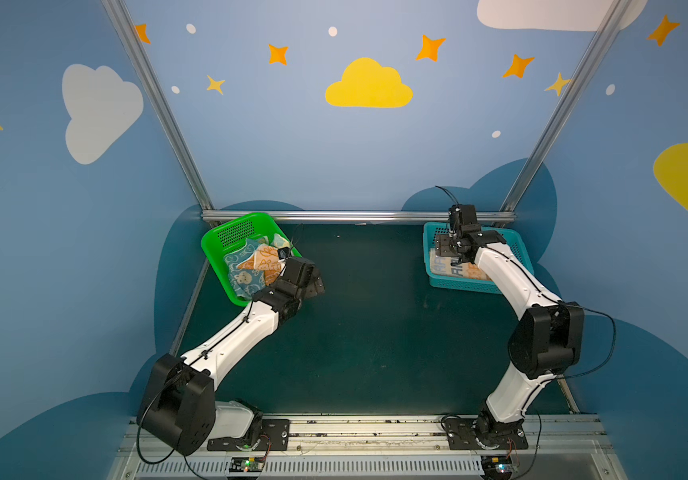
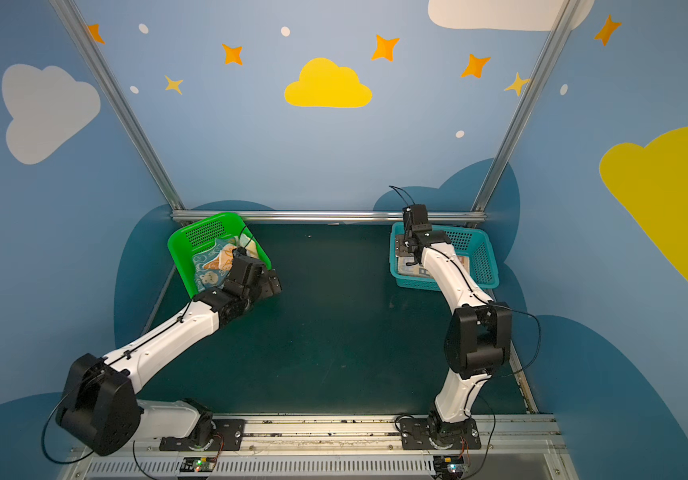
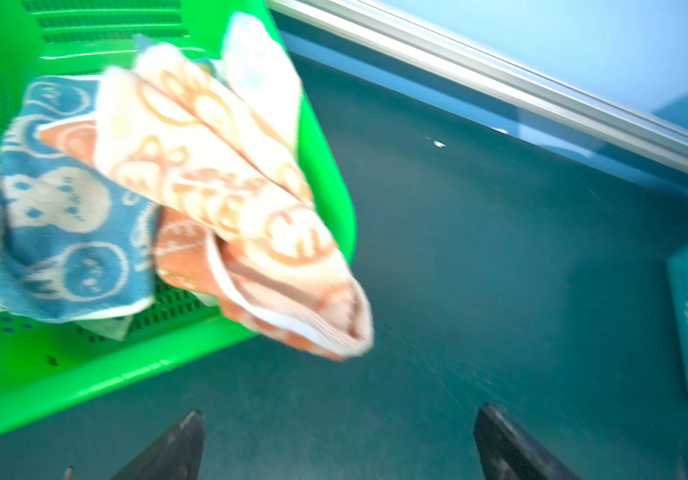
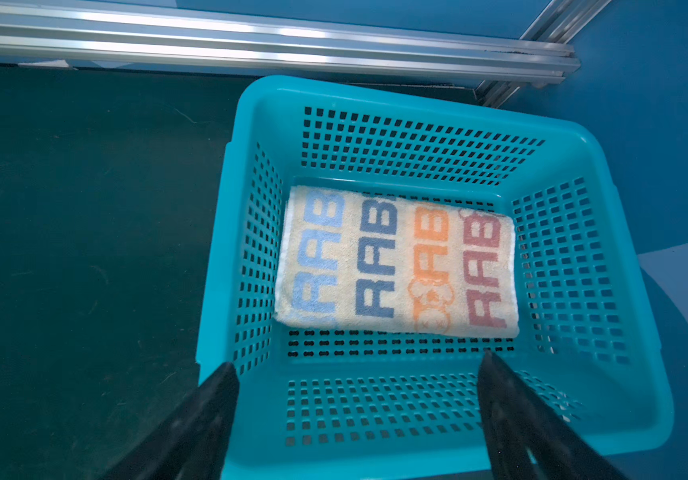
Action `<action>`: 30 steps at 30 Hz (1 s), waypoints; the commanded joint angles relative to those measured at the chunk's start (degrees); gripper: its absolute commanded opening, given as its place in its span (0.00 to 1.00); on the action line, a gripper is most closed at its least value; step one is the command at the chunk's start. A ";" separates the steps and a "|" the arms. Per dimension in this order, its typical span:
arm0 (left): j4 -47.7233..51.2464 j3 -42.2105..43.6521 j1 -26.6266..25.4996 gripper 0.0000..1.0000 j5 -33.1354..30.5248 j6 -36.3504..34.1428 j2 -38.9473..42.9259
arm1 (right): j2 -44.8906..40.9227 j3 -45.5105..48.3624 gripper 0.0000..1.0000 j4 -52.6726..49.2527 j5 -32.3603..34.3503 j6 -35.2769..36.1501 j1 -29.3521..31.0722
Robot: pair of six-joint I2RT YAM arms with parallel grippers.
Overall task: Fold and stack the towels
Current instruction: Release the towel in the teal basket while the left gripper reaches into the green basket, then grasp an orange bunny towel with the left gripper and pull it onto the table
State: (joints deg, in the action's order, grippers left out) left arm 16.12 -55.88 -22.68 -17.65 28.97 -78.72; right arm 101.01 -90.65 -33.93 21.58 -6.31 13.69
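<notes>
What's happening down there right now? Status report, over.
Left gripper open, empty, by green basket. Right gripper open, empty, above teal basket. One folded towel inside it; loose towels heaped in green. No obstruction seen.

My left: orange towel, blue towel crumpled in green basket, orange corner overhanging rim. My right: pale lettered towel folded flat in teal basket.

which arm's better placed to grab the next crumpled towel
Left: left gripper, open, is beside the green basket by the overhanging orange towel; right gripper is over the teal basket.
</notes>
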 commanded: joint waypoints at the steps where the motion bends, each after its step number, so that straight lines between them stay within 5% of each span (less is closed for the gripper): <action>1: 0.96 -2.19 4.17 1.00 0.44 -0.72 -2.00 | -3.17 0.96 0.85 -1.65 -4.04 -3.00 0.08; 9: 3.81 -11.42 14.17 1.00 7.34 0.34 -11.35 | -10.87 10.73 0.81 0.70 -9.88 -3.23 6.36; 18: 5.75 -19.00 17.20 0.95 14.07 0.38 -21.56 | -15.84 19.42 0.71 4.36 -14.73 -2.74 15.17; 25: 3.18 -18.91 17.20 0.58 14.92 1.61 -23.12 | -20.03 25.84 0.45 7.25 -17.58 -5.34 17.85; 30: 4.32 -21.10 17.19 0.12 15.00 0.86 -23.28 | -21.14 27.39 0.32 6.32 -18.63 -6.73 18.47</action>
State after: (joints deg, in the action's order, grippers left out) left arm 19.73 -74.67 -5.63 -2.96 30.26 -101.49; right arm 81.52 -64.29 -28.18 4.45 -11.60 31.73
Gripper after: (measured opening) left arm 0.169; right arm 0.326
